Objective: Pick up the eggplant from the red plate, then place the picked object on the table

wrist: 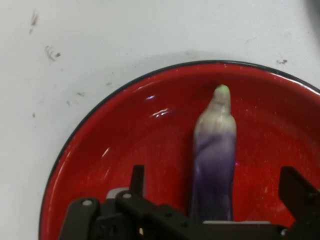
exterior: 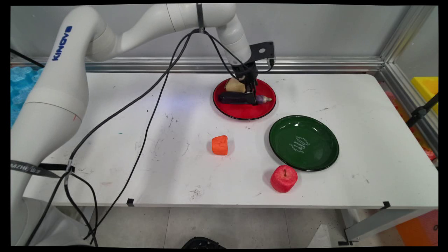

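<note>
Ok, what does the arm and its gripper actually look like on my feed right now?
The arm is glossy white with rounded links and blue KINOVA lettering near the shoulder. Black cables, strapped near the wrist with a black band, hang down in loops across the table. A flat black bracket sticks out at the wrist. The gripper is black, a two-finger linkage with visible pivot screws.

A black strap (exterior: 26, 168) at the left edge reads "AMZHE"; the green plate's (exterior: 303, 142) white script is illegible.

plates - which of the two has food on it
The red plate at the back: an eggplant and a tan piece lie on it, under the gripper. The green plate holds nothing.
</note>
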### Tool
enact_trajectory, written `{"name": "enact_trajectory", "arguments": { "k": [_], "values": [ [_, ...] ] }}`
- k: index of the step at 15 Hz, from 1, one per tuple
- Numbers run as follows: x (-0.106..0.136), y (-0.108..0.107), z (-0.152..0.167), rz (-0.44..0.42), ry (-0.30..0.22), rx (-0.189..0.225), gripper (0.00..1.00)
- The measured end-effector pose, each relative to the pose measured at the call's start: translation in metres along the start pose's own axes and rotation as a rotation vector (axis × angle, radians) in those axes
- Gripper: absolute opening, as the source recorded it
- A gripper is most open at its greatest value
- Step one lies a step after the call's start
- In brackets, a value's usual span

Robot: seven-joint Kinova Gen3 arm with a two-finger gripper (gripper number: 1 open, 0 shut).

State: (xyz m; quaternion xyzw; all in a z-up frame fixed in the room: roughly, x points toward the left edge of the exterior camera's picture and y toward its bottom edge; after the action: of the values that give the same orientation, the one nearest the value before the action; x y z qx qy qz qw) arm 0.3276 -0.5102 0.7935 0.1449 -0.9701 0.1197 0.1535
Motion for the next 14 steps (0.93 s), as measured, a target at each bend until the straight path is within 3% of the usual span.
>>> {"name": "enact_trajectory", "arguments": {
  "k": [4, 5, 14],
  "values": [
    [-0.001, -0.002, 0.011, 0.014, 0.004, -0.009, 1.00],
    [-0.001, -0.002, 0.013, 0.016, 0.005, -0.011, 0.00],
    [0.004, -0.004, 0.012, 0.024, 0.013, -0.020, 0.00]
  ]
}}
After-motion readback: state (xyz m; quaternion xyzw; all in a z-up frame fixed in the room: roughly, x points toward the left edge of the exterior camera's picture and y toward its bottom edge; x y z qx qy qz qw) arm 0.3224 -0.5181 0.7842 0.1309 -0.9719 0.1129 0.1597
